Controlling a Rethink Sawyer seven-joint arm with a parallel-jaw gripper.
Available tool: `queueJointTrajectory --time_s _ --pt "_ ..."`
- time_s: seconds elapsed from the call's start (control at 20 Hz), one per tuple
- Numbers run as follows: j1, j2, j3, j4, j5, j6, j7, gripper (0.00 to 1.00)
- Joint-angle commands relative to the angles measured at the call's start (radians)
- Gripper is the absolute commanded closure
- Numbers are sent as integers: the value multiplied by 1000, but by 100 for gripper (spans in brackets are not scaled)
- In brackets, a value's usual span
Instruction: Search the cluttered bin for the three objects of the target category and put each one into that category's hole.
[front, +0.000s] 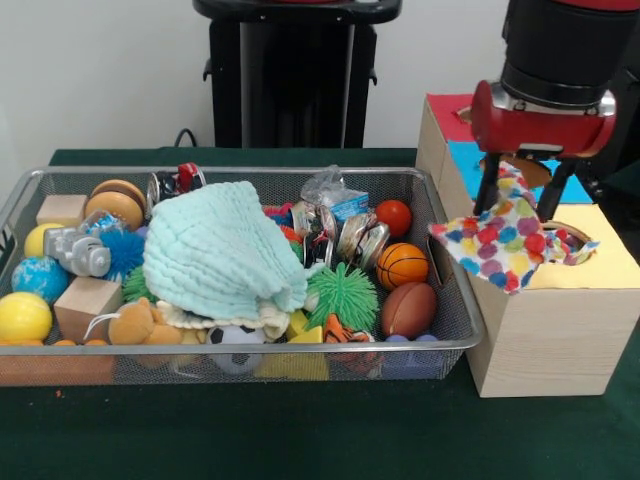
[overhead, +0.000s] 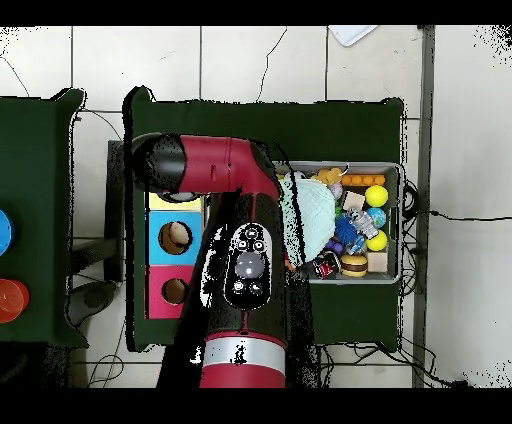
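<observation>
One spotted fabric piece (front: 497, 243) lies draped over the yellow top (front: 610, 262) of the nearest wooden box. It covers part of the round hole (front: 574, 238) and hangs over the box's left edge. My gripper (front: 513, 215) stands just above it with its fingers (front: 486, 195) spread apart on either side of the cloth's upper fold. The wire-mesh bin (front: 250, 172) sits to the left, full of toys; no other spotted piece shows in it. In the overhead view my arm (overhead: 245, 265) hides the gripper and most of the yellow top (overhead: 163, 200).
A mint cloth (front: 220, 250) covers the bin's middle, over a cream cloth (front: 262, 318). Balls, wooden blocks and a green spiky ball (front: 343, 295) lie around it. Behind the yellow box stand the blue-topped box (overhead: 175, 237) and the red-topped box (overhead: 175, 291).
</observation>
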Motion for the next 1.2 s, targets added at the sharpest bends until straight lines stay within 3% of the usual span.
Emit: queueJointTrajectory --time_s 0.05,0.25,0.45,0.5,0.75,1.0,1.2 --pt "-51 -3 91 146 -25 49 1 0" --pt "-47 -11 99 148 -17 88 17 0" --pt "-62 -11 122 167 -10 64 8 0" --pt "-68 -12 131 177 -3 54 7 100" --pt "-68 -9 148 179 -12 -5 16 100" --pt "-30 -45 165 180 19 44 74 100" --pt "-15 -33 200 195 58 29 115 100"
